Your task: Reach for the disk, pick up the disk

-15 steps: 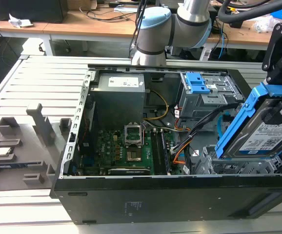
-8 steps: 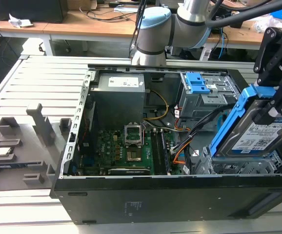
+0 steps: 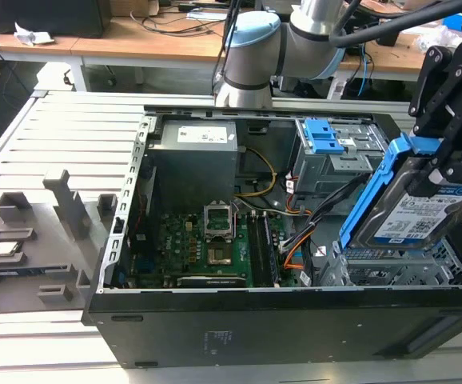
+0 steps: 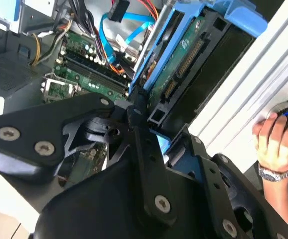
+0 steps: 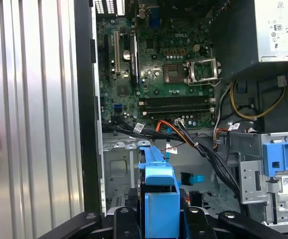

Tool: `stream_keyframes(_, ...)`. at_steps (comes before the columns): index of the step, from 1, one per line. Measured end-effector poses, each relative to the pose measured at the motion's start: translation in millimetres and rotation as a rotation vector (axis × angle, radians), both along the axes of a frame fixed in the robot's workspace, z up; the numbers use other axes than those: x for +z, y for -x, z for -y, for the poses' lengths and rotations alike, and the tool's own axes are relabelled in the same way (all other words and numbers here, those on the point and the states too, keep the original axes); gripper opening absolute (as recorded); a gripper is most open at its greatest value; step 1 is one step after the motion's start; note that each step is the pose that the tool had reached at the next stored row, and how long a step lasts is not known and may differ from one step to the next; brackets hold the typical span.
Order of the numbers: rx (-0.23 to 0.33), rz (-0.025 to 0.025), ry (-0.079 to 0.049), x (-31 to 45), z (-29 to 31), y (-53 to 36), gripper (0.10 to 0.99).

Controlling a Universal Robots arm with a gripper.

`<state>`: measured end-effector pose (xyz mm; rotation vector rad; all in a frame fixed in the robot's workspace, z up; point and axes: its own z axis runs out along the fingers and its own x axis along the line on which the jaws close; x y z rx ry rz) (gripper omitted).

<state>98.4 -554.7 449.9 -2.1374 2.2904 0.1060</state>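
Blue-bracketed disk [image 3: 411, 210] at right of the exterior view, lifted at a tilt above the open computer case [image 3: 279, 320]. Clamped at its upper end by the black gripper [image 3: 447, 152], jaws closed on the bracket. Below and beyond, orange and black cables [image 3: 299, 240], then the motherboard [image 3: 207, 248]. Likely risks: slipping from so narrow a hold, or snagging on those cables or the drive cage [image 3: 335, 156].

Even, bright indoor light; glare washes the slatted table [image 4: 263, 74]; the gripper's black links blur close up.
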Motion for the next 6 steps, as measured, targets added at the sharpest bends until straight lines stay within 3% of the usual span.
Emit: stream_keyframes(6,0.000,0.0000,0.000,-0.1,0.0,0.0,0.365)
